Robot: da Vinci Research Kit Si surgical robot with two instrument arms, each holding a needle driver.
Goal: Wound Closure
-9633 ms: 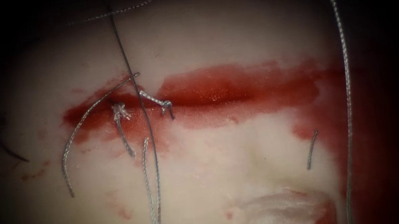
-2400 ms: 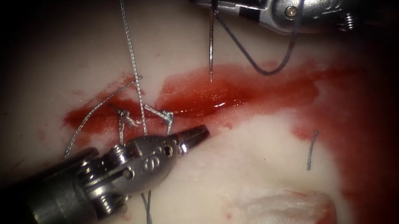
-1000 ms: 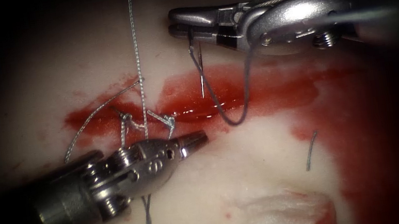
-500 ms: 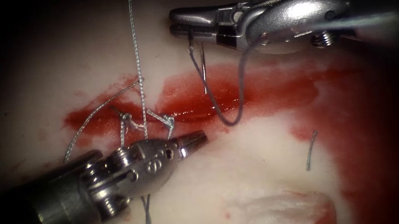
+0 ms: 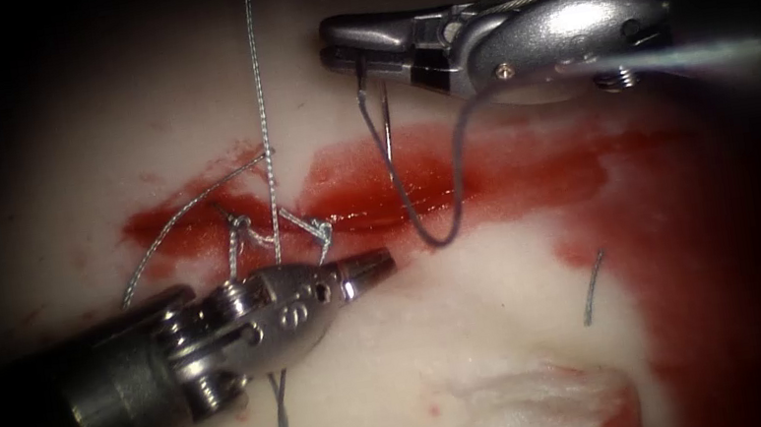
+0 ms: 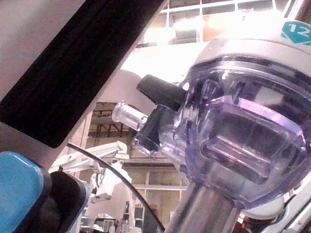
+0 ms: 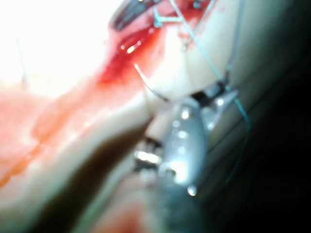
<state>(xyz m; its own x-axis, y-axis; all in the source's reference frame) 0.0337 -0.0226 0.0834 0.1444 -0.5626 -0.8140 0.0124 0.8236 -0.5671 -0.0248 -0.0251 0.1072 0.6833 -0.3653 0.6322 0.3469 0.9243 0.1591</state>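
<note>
The right tool [image 5: 346, 41] sits above the cut [image 5: 378, 194], on its far side, its jaws closed on the needle [image 5: 385, 123] near the blunt end where the thread joins. The needle hangs down from the jaws with its tip over the red fluid [image 5: 493, 168] that pools along the cut. I cannot tell for certain whether the tip touches the surface, though it appears clear of the tissue [image 5: 476, 329]. From the needle's held end a dark loop of thread [image 5: 438, 230] sags down across the cut and climbs back toward the tool.

The left tool [image 5: 364, 270] lies just below the cut on the near side, jaws closed or nearly so, tips empty, close beside the two finished knots [image 5: 238, 225] at the cut's left end. A pale strand of thread [image 5: 262, 111] runs straight up from those knots, and a short cut end [image 5: 592, 285] lies well to the right, below the cut.

By my judgement the needle is stiff, light and smooth, so it will likely swivel in the jaws if gripped at its very end. A hold farther along the body of the curve looks steadier. The thread is limp and fine, likely to snag. The tissue looks soft, wet and slippery near the fluid, and the cut's edge could tear if pinched hard.
</note>
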